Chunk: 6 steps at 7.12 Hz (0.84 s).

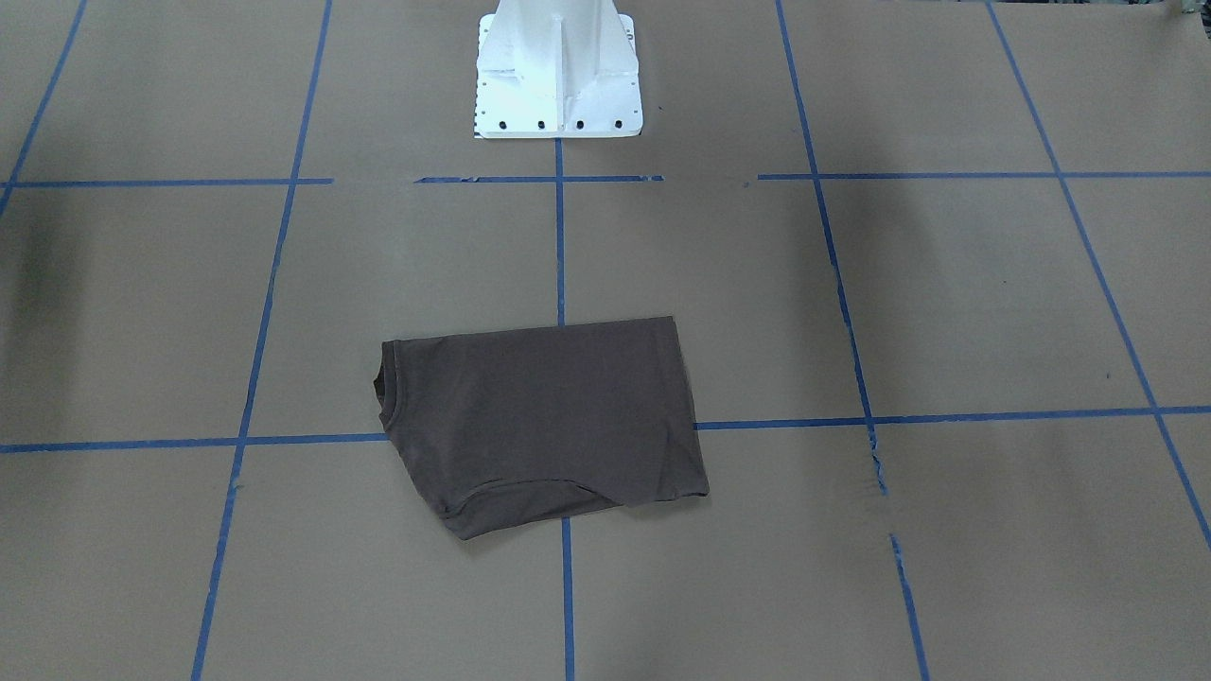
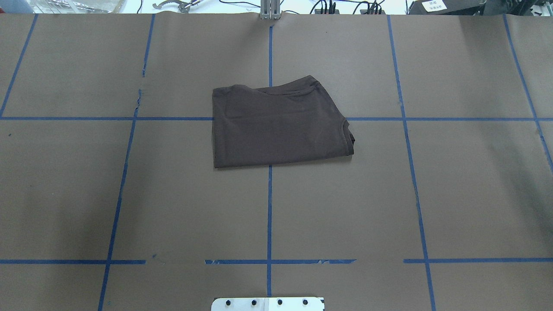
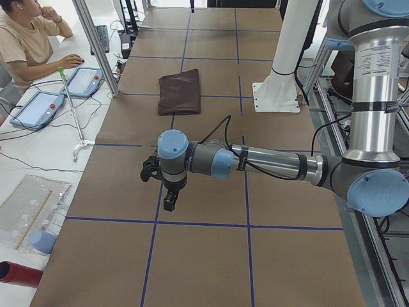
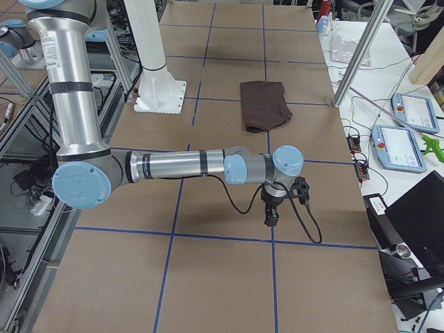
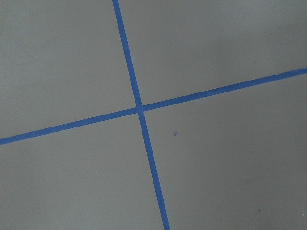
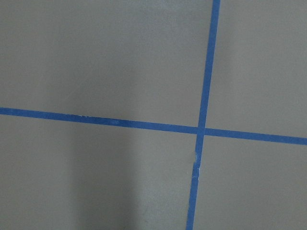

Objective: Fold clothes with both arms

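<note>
The dark brown T-shirt [image 1: 544, 426] is lying folded into a compact, nearly rectangular bundle. It is smooth on top, with its ribbed collar [image 1: 383, 390] pointing toward the robot's right and a curved hem showing along the edge farthest from the white pedestal base [image 1: 556, 85]. It is resting flat on the brown desk [image 1: 946, 303], straight out in front of the pedestal, overlapping blue tape lines [image 1: 560, 246]. Well out to either side of the pedestal, the left gripper [image 3: 167, 198] and right gripper [image 4: 270, 215] are hanging downward over bare desk, far from the shirt — whether either is open or closed, I cannot tell.
</note>
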Each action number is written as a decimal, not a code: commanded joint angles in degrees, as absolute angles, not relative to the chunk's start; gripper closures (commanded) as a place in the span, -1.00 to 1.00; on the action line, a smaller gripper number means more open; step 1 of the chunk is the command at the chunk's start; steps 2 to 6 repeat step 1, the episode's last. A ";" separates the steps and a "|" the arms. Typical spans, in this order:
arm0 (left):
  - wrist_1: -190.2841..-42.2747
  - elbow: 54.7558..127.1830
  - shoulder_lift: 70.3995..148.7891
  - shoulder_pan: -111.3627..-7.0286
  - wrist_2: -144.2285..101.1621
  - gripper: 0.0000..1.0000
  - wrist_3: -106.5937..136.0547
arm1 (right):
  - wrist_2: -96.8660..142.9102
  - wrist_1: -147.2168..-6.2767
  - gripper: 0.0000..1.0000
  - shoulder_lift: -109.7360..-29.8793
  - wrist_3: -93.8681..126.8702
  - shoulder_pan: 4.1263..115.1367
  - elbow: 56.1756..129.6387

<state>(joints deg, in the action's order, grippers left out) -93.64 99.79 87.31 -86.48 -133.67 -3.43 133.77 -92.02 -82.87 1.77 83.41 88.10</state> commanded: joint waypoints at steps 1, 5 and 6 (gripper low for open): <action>-93.60 99.93 87.45 -86.48 -133.59 -1.00 -3.43 | 133.77 -92.02 -1.00 -82.88 1.76 83.41 88.15; -93.60 99.93 87.45 -86.48 -133.59 -1.00 -3.43 | 133.77 -92.02 -1.00 -82.88 1.76 83.41 88.15; -93.60 99.93 87.45 -86.48 -133.59 -1.00 -3.43 | 133.77 -92.02 -1.00 -82.88 1.76 83.41 88.15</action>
